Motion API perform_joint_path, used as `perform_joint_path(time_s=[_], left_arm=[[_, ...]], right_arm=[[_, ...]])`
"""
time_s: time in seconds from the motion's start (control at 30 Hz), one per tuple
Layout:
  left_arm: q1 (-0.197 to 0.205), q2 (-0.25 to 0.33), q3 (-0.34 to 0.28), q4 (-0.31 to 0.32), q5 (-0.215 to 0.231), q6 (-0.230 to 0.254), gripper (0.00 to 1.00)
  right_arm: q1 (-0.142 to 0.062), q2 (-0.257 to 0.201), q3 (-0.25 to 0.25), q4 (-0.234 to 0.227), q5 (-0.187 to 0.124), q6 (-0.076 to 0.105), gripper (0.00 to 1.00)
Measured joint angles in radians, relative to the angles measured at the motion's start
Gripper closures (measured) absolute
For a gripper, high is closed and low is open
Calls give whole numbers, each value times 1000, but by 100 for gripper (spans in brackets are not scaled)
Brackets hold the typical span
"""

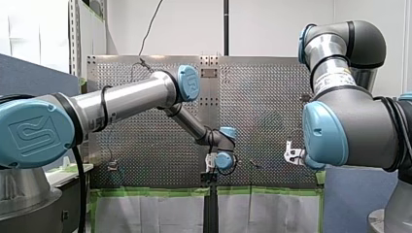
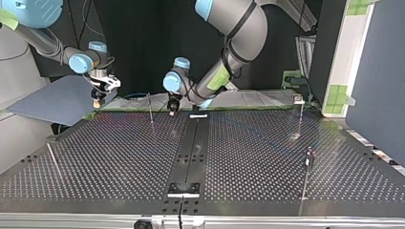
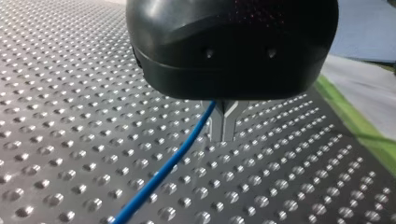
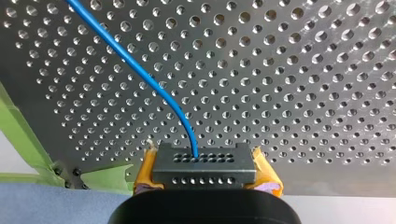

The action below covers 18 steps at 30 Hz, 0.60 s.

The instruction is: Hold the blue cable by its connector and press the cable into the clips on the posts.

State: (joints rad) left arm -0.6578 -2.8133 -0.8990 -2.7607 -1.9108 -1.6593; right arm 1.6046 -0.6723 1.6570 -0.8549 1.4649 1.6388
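The perforated table [image 2: 119, 157] lay dark before a black backdrop [image 2: 138, 43]. At the top view's far left our right gripper [image 2: 97, 101] clamped the connector [image 4: 204, 164] in yellow pads, and the blue cable [image 4: 140, 77] ran to our left gripper [image 3: 224, 133], whose fingers were drawn together beside it. The posts [image 2: 300, 117] at the right stood well apart from both, so we judged that slack cable might miss their clips [image 2: 298, 99].
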Motion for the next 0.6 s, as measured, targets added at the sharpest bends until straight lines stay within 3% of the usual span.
perform_joint_path(time_s=[0.2, 0.6], left_arm=[[13, 0, 16, -20, 2, 2, 100], [18, -1, 5, -15, 10, 2, 100]], right_arm=[[-1, 24, -27, 0, -7, 1, 100], [4, 118, -137, 78, -27, -1, 100]])
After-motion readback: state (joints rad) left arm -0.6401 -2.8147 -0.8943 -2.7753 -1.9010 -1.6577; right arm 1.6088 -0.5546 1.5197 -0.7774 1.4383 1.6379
